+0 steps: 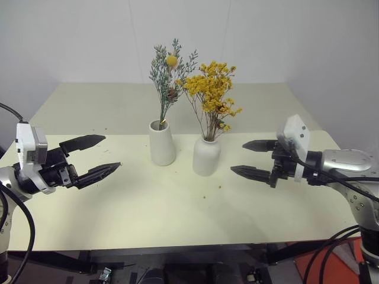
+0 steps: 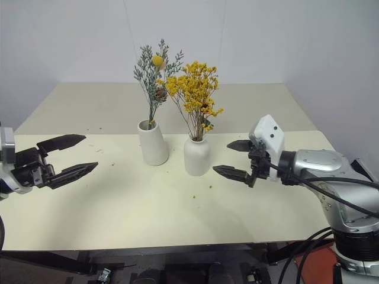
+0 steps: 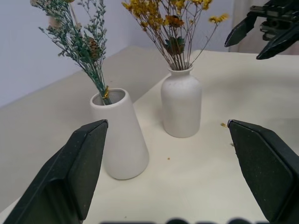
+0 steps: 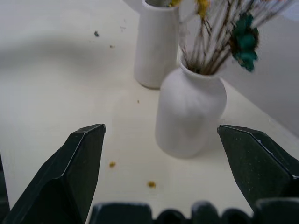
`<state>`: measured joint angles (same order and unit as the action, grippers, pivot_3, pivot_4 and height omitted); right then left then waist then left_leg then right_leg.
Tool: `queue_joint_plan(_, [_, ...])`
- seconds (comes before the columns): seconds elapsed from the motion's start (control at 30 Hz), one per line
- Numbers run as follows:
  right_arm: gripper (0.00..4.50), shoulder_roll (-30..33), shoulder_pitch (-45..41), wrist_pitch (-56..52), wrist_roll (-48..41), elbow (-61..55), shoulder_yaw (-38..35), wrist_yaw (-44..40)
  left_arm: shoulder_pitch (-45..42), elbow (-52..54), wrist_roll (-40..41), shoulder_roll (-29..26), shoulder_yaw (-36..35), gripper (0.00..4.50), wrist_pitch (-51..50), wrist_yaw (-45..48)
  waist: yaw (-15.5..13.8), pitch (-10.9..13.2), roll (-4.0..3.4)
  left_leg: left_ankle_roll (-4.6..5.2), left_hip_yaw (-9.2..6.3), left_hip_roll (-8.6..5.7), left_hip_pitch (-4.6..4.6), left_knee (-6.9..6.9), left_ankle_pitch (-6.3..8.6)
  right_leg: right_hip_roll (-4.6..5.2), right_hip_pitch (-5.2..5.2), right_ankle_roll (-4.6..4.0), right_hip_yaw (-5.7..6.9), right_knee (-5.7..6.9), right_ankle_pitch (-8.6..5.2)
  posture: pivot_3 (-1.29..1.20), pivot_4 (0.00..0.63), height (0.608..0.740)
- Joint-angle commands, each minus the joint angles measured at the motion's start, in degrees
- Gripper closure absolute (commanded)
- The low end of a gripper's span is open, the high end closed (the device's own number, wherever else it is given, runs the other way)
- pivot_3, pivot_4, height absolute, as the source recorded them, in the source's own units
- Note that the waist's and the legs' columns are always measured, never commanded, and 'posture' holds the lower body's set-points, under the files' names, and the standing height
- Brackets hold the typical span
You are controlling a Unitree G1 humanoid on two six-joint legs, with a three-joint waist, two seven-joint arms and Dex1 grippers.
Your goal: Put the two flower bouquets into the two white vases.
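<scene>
Left eye view: yellow-orange bouquet (image 1: 212, 89) stands upright in round white vase (image 1: 206, 156).

A pale cream table (image 1: 148, 225) carries two white vases, tapered (image 1: 161, 144) beside bottle-shaped (image 1: 206, 156), amid scattered crumbs (image 1: 204, 195).

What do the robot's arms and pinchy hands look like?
Each arm ends in an end effector with two black, pointed, wedge-shaped fingers: the left end effector and the right end effector. A white boxy block sits on each wrist. The right arm has a smooth silver-grey shell, and black cables loop along both arms.
</scene>
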<state>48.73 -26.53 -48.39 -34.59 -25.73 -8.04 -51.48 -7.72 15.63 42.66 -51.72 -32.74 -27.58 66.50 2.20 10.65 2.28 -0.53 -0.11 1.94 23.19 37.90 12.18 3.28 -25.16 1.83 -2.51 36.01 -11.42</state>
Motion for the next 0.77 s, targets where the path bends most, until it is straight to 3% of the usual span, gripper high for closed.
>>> queue_joint_plan(0.03, [0.00,1.33,0.32,2.64,-0.28,0.15,-2.27,-1.04,0.57,0.05,0.86,-1.22,-1.80,0.03,1.44,1.51,0.09,0.00,0.00,0.00,0.00,0.00,-0.01,0.00,0.00,0.00,0.00,-0.01,0.00,0.00,-0.01,0.00,0.150,0.740])
queue_joint_plan(0.77, [0.00,3.86,3.52,5.64,-0.02,1.76,-3.48,-0.95,-3.04,-0.88,0.89,-1.27,1.12,0.03,1.73,1.36,-0.11,0.00,0.00,0.00,0.01,0.00,0.01,0.00,0.00,0.00,-0.01,0.01,0.00,0.00,0.00,0.00,0.150,0.740])
